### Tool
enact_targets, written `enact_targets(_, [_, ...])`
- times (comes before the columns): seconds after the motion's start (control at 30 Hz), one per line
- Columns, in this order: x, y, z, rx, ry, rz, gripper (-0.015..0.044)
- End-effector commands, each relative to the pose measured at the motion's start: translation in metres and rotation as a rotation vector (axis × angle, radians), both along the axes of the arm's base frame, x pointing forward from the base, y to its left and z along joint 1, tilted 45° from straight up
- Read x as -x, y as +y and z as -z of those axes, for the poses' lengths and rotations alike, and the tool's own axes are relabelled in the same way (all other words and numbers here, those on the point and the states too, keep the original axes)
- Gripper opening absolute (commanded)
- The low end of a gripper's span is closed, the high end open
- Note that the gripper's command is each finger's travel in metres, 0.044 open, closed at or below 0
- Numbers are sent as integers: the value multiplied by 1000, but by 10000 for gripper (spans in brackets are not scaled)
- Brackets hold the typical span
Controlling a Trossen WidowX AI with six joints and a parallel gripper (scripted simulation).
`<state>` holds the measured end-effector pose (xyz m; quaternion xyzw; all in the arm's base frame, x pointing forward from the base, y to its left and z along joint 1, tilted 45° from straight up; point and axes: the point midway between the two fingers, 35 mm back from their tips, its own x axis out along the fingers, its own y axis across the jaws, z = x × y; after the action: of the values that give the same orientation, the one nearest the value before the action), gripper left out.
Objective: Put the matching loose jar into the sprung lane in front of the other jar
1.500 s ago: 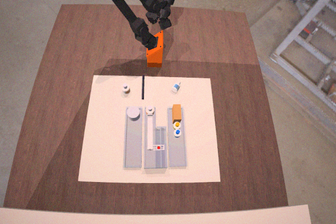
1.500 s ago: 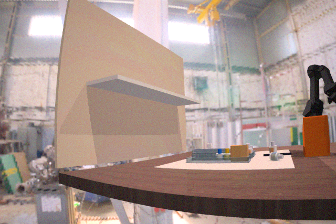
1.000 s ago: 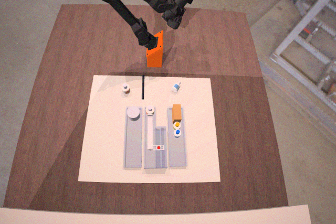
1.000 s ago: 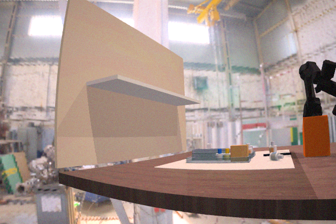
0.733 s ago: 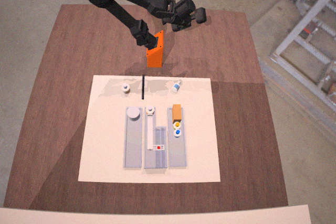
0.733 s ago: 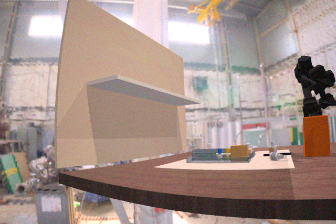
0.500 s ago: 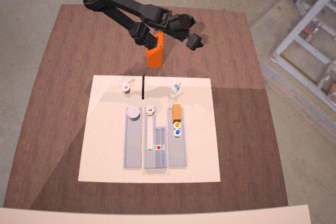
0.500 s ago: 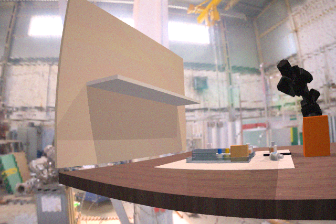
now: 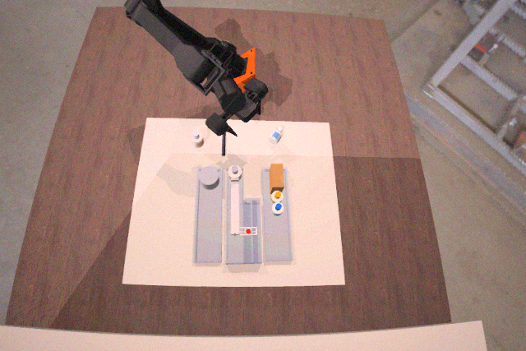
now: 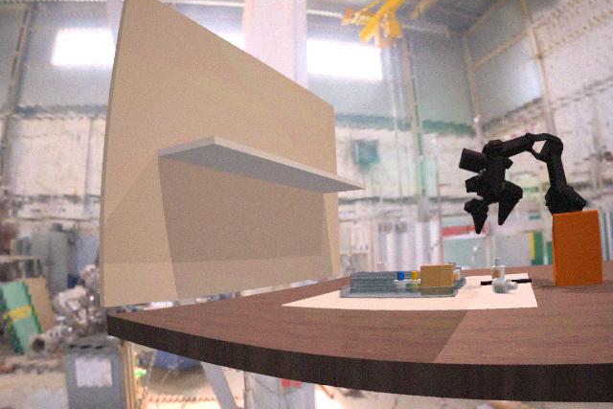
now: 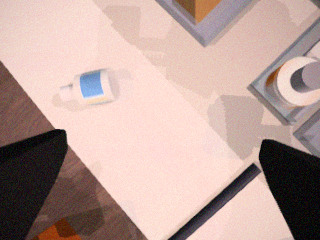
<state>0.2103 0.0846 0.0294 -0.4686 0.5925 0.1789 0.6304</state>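
The sprung lane (image 9: pixel 235 251) is the middle lane. A white jar with a grey cap and orange-brown label (image 9: pixel 234 173) (image 11: pixel 285 89) stands at its front end, before the long white pusher part (image 9: pixel 234 209). A loose jar with an orange-brown label (image 9: pixel 197 140) (image 10: pixel 497 272) stands upright on the mat, left of the lanes' front in the top view. A loose jar with a blue label (image 9: pixel 276 136) (image 10: pixel 502 285) (image 11: pixel 92 86) lies on its side. My gripper (image 9: pixel 246 124) (image 10: pixel 489 227) (image 11: pixel 164 143) is open and empty, high above the mat, between the two loose jars as seen from the top view.
A dark bar (image 9: pixel 223 144) (image 10: pixel 517 281) (image 11: pixel 215 202) lies on the mat (image 9: pixel 153 253). The left lane (image 9: pixel 208 228) holds a grey round tin (image 9: pixel 209 176). The right lane (image 9: pixel 277 241) holds an orange-brown block (image 9: pixel 276 176) (image 10: pixel 436 276), a yellow-capped jar (image 9: pixel 277 195) and a blue-capped jar (image 9: pixel 278 207).
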Motion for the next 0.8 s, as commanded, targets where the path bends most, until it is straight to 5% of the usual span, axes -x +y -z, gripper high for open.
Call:
enact_targets(0.0, [-19,-56,-30,96,-148,328,440])
enact_targets(0.2, [-14,-134,-72,253,-343,731,440])
enact_targets(0.77, [-18,-157,-54,259,-350,742,440])
